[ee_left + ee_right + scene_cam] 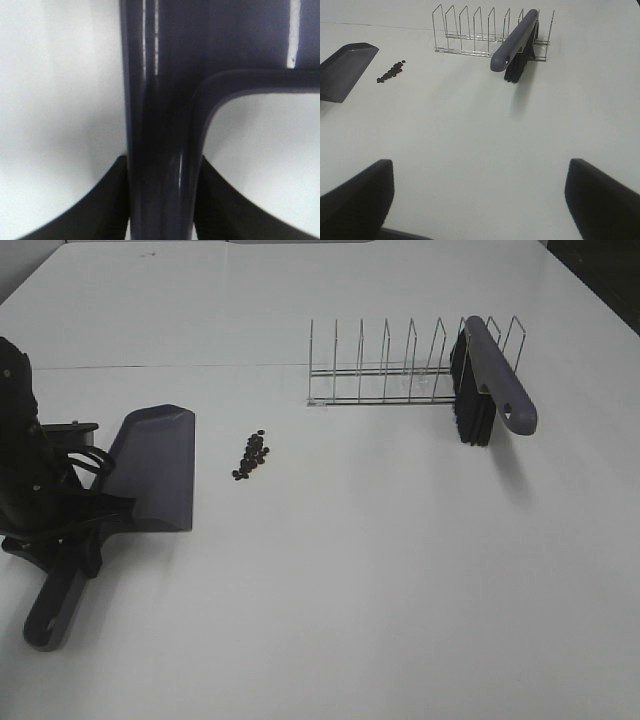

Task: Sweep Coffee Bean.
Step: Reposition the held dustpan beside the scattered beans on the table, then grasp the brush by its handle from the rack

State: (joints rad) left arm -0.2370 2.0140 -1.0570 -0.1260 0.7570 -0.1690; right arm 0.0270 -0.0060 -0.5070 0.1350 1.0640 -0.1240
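Observation:
The coffee beans (pixel 251 454) lie in a small dark cluster on the white table, just right of the grey dustpan's blade (pixel 152 469). They also show in the right wrist view (pixel 390 73). My left gripper (pixel 75 525) is shut on the dustpan's handle (pixel 160 150), with the pan resting flat on the table. The grey brush (pixel 495 385) with black bristles leans in the wire rack (pixel 400 370); it shows in the right wrist view too (pixel 516 42). My right gripper (pixel 480 200) is open and empty, out of the high view, well short of the brush.
The wire rack (pixel 470 32) stands at the back right of the table with several empty slots. A seam line (pixel 180 366) crosses the table behind the dustpan.

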